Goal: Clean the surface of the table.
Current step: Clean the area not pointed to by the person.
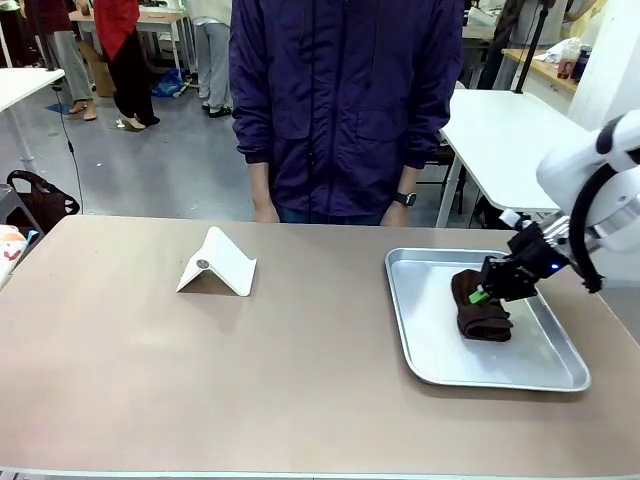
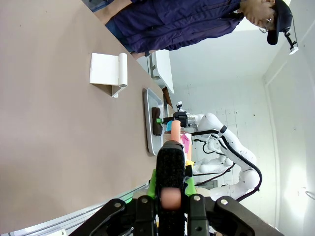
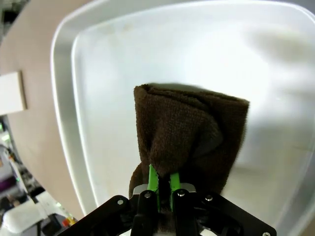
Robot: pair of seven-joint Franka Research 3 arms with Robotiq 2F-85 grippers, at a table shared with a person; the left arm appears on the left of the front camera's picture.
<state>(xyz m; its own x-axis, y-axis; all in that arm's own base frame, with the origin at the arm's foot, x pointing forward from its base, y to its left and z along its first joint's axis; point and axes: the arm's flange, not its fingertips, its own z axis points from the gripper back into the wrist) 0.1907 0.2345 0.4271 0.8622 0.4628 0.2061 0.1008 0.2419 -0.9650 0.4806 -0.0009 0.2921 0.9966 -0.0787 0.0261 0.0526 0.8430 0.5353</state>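
Plainly, the table (image 1: 300,380) is the thing to be wiped, and its brownish-tan top lies mostly bare from the near edge to the far one, with no obvious dirt to be made out. Toward its right edge sits a steel tray (image 1: 398,310), probably there to keep the wiping cloth off the surface until it is needed. A dark brown cloth (image 1: 480,312) lies bunched in the middle of that tray. The right gripper (image 1: 482,296) reaches in from the right edge with its green pads pinched tight on an upper fold of the cloth, a grip that suits lifting it out. The cloth is not clear of the tray floor. Left of the middle, toward the far edge, stands a folded white stand (image 1: 217,264), which a wipe would likely have to go around. A person (image 1: 345,100) stands at the far edge with arms down. The left gripper (image 2: 171,172) hangs by the left edge, well apart from the tray, jaws drawn together; something pinkish shows at the tips, and what it is cannot be told.
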